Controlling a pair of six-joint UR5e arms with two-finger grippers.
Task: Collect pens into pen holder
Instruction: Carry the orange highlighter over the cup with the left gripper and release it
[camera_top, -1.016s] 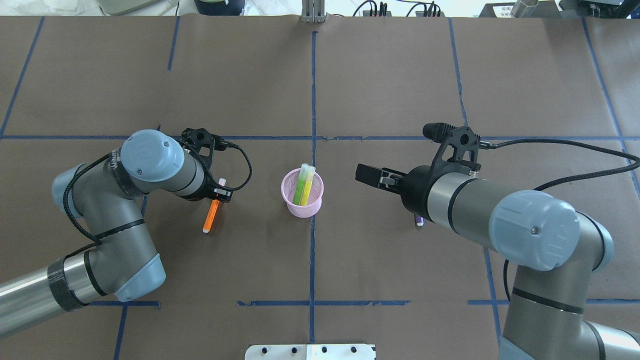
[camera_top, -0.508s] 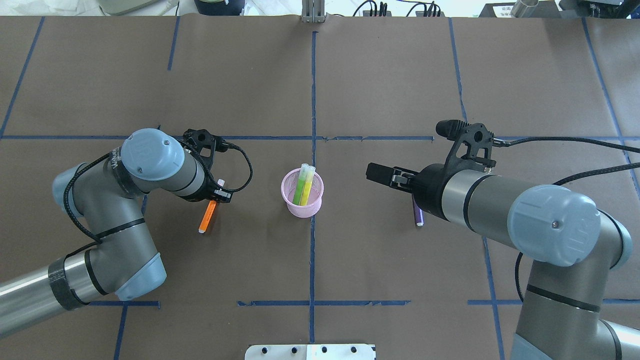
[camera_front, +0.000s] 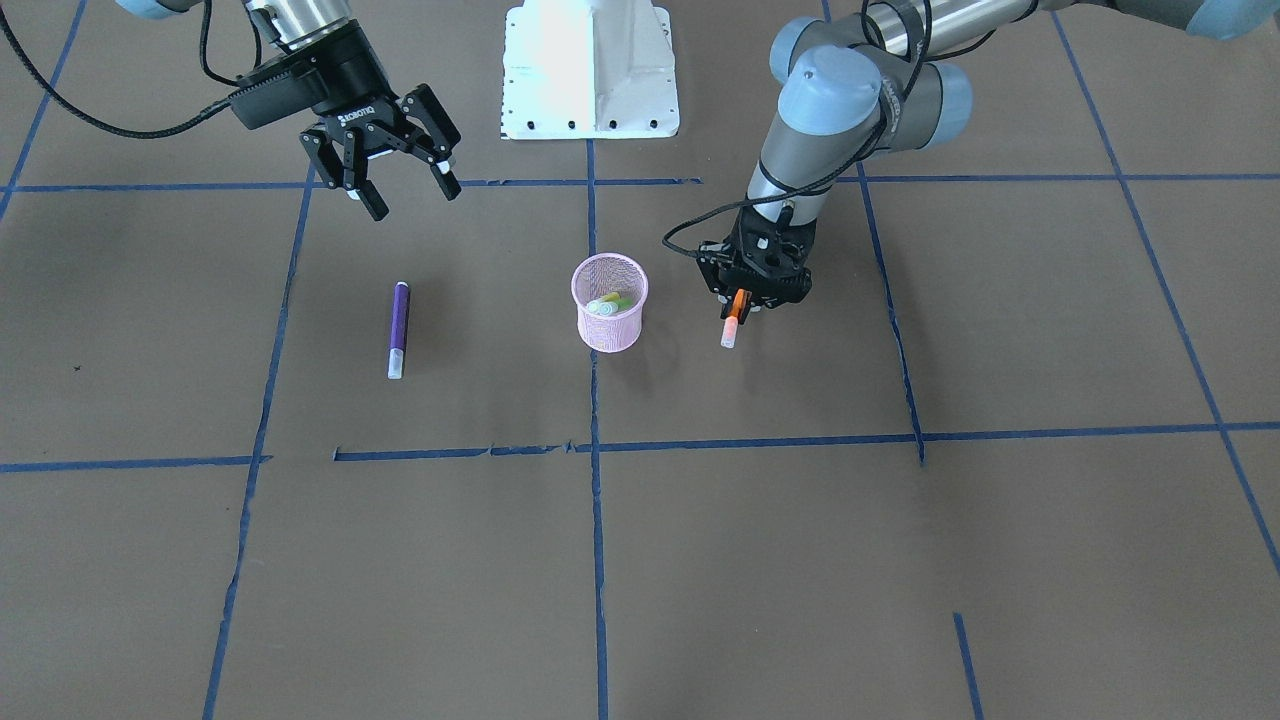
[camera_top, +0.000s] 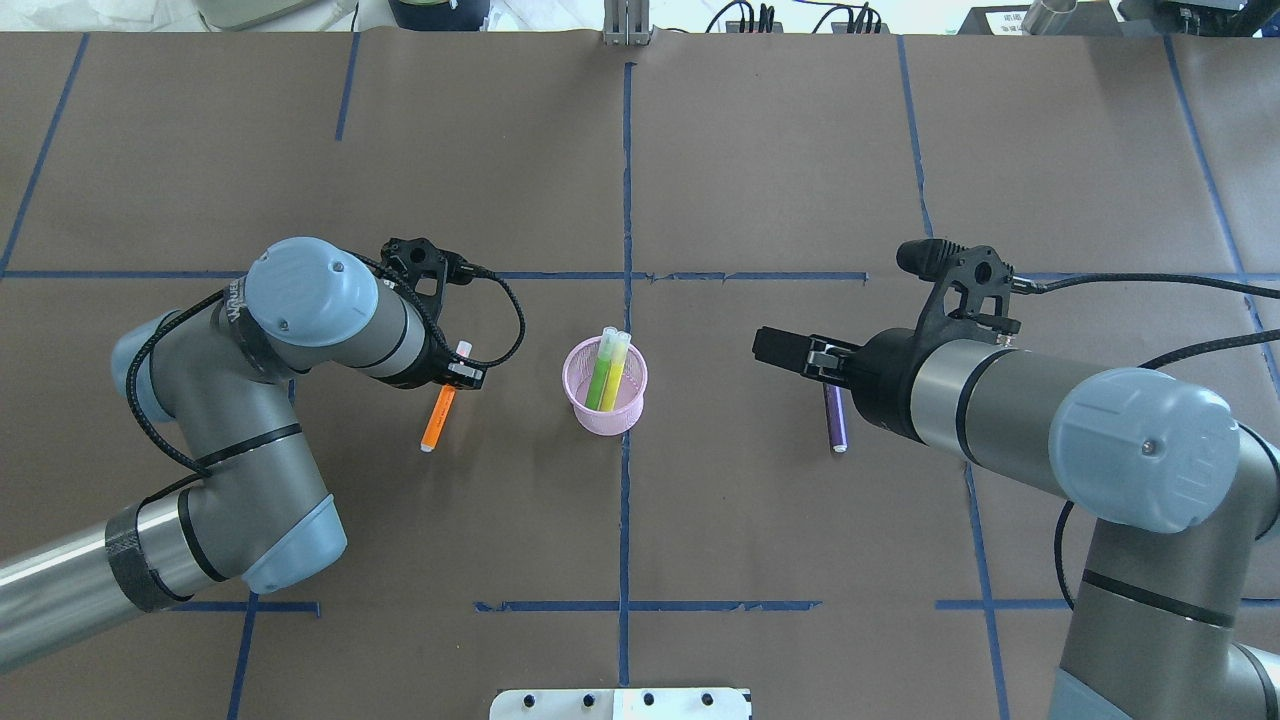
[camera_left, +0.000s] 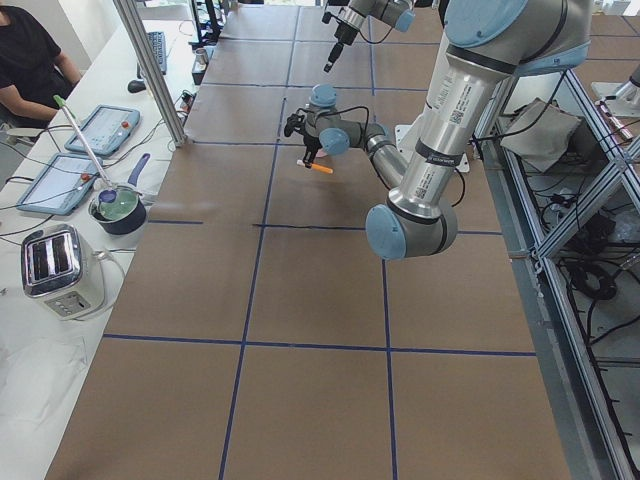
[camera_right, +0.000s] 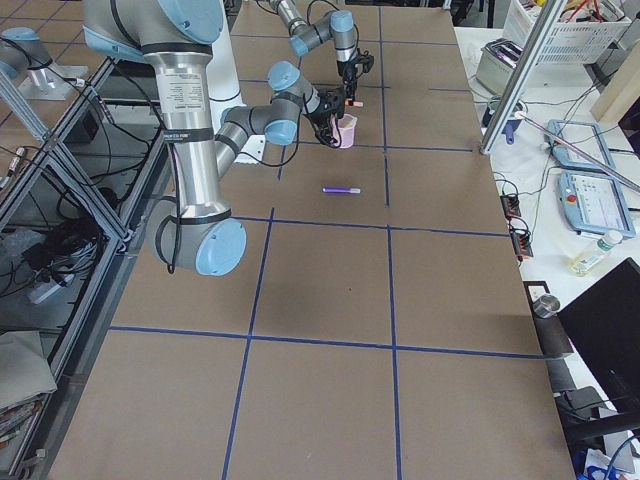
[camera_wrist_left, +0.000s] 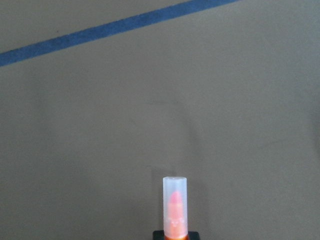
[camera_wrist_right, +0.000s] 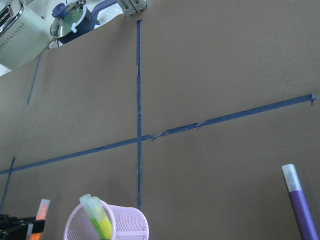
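The pink mesh pen holder (camera_top: 583, 408) stands upright at the table's middle, with a green pen (camera_top: 599, 378) and a yellowish pen (camera_top: 614, 374) inside; it also shows in the front view (camera_front: 610, 332). My left gripper (camera_top: 452, 383) is shut on the orange pen (camera_top: 436, 422), held tilted above the table just left of the holder; the front view shows this gripper (camera_front: 745, 298) and the pen (camera_front: 733, 322). The purple pen (camera_top: 837, 420) lies flat on the table right of the holder (camera_front: 398, 328). My right gripper (camera_front: 413, 198) is open and empty, above the table near the purple pen.
The white robot base plate (camera_front: 590, 70) sits at the table's near edge between the arms. A toaster (camera_left: 58, 268) and a pot (camera_left: 118, 208) stand on a side bench beyond the table's far edge. Blue tape lines cross the brown table cover.
My left gripper has carried the orange pen to the right, toward the pen holder. My right arm has drawn back to the right, uncovering the purple pen.
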